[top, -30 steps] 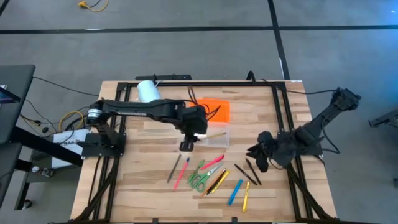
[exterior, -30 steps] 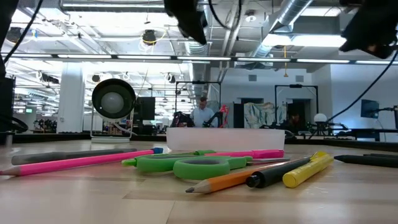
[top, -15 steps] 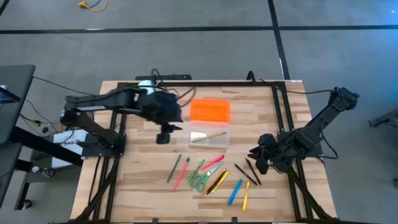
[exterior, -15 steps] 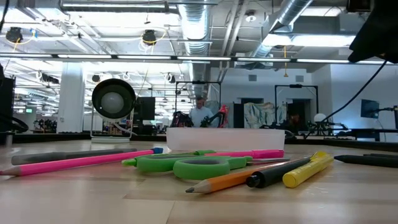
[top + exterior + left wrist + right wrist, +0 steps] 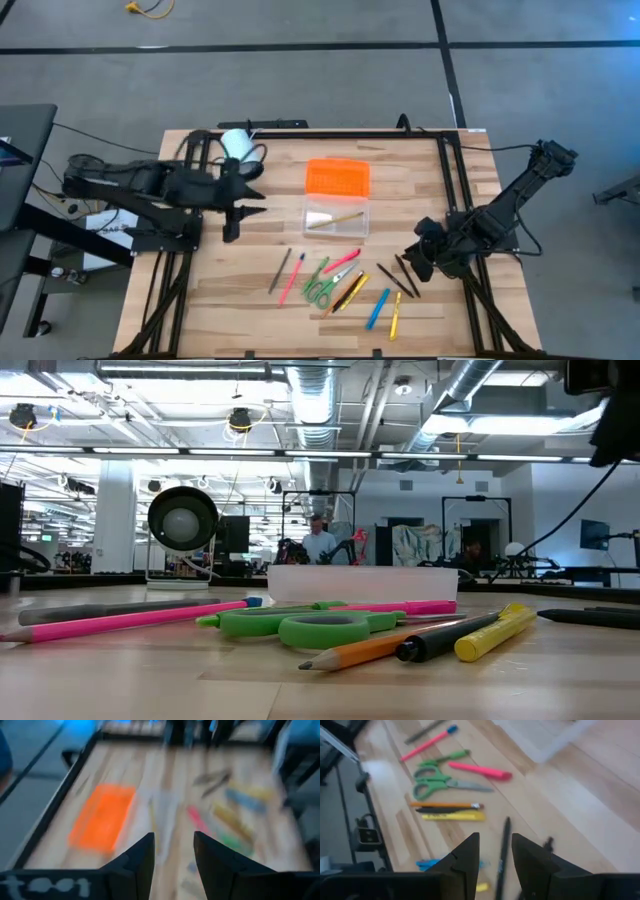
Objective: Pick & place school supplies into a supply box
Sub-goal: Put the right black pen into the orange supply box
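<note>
Supplies [image 5: 340, 285] are lying loose on the surface [image 5: 470, 190], below the supply box [image 5: 336, 215]. The right end effector [image 5: 412, 256] is hovering open, empty, beside 2 dark pens [image 5: 398, 278], nearer than the left end effector [image 5: 232, 232], also open, empty.

The dark left arm lies folded at the high view's left, its two-finger left gripper [image 5: 232, 212] parted, empty. The right gripper [image 5: 412, 262], lower right, likewise gapes.
</note>
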Available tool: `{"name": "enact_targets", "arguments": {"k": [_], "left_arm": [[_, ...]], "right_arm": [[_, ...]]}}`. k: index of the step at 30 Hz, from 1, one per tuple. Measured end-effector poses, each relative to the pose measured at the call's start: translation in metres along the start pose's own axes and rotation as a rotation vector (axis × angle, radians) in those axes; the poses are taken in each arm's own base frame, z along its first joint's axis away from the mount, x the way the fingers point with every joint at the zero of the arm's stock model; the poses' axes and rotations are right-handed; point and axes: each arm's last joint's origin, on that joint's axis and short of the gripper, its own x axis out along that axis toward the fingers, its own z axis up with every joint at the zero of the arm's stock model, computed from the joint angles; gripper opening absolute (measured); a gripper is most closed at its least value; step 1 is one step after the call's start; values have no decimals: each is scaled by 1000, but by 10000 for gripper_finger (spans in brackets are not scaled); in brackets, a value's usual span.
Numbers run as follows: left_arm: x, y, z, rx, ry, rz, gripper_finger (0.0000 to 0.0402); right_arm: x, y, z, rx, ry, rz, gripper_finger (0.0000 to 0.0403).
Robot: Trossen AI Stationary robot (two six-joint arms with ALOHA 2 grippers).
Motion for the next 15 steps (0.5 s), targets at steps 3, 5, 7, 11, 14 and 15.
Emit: {"name": "enact_targets", "arguments": {"k": [3, 5, 7, 11, 14, 15], "left_arm": [[1, 2, -33, -90, -96, -42, 127], [5, 4, -58, -165, -107, -48, 127], [10, 6, -80, -239, -106, -61, 127], [21, 2, -112, -337, -113, -110, 127], [29, -1, -126, -355, -114, -122, 127], [31, -2, -130, -354, -104, -111, 127]], "right_arm": [[0, 3, 1, -9, -6, 25, 108], [0, 2, 0, -3, 2, 25, 108], [-1, 2, -2, 8, 28, 28, 108], [0, 4, -12, 29, 82, 20, 108], [5, 7, -25, 17, 119, -18, 108], [7, 7, -31, 10, 132, -37, 108]]}}
